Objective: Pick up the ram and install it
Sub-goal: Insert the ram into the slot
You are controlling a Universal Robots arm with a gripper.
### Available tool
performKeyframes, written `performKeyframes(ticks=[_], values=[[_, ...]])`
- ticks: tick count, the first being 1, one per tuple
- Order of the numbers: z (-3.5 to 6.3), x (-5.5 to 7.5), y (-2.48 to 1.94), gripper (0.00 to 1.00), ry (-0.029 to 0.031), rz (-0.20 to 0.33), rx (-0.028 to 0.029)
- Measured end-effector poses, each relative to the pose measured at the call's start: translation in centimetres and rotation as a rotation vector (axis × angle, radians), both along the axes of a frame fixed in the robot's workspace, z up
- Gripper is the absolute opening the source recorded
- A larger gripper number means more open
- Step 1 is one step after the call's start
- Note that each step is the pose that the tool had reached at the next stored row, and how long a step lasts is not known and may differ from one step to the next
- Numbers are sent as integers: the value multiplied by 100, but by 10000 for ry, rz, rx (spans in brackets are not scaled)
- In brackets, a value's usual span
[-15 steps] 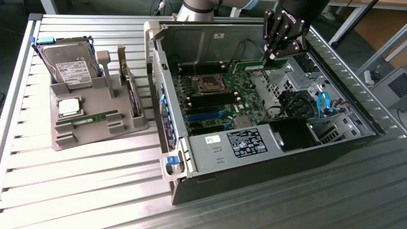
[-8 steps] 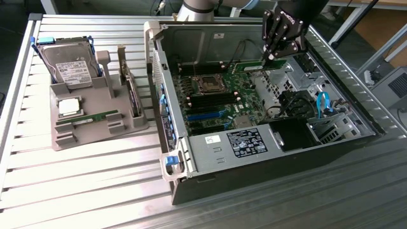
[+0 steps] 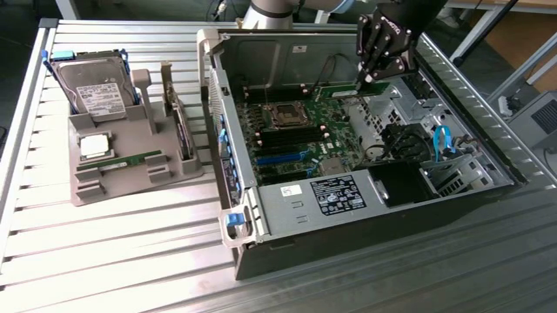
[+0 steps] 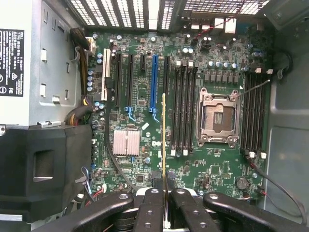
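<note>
The slatted metal counter (image 3: 113,261) carries an open computer case (image 3: 366,251) lying on its side. One corner of the case sits close to the counter's near edge. Just inside the case's near wall sits a silver power supply (image 3: 301,202) (image 4: 24,63) with a dark label. Beyond it the green motherboard (image 3: 317,134) (image 4: 140,96) spreads across the case floor. It carries a small silver heatsink (image 4: 126,142), a blue slot (image 4: 154,82), a bank of black memory slots (image 4: 186,108) and an open processor socket (image 3: 285,114) (image 4: 217,118). A blue cable (image 3: 442,140) loops in the case on the exterior view's right.

On the exterior view's left, beside the case, a grey tray (image 3: 126,189) holds a second green stick (image 3: 117,160) lying flat, with a square processor chip (image 3: 94,145) behind it. Further back a hard drive (image 3: 96,88) stands upright.

Toward the counter's far edge, the tool (image 3: 372,81) (image 4: 164,208) hangs over the far part of the motherboard. Its fingers are drawn narrow and pinch the ram (image 3: 348,91) (image 4: 164,135) by one long edge. In the wrist view the ram appears edge-on as a thin line running parallel to the slots. That line falls between the blue slot and the black memory slots. Whether it touches the board I cannot tell.
</note>
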State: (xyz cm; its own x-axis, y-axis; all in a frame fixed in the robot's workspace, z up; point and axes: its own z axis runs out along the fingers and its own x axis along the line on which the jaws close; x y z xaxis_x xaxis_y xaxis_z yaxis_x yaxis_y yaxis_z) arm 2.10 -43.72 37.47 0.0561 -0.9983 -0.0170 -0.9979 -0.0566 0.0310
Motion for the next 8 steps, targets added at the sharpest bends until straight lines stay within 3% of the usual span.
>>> performKeyframes(ticks=[8], values=[[-22,-29,18,11,0,0,-1]])
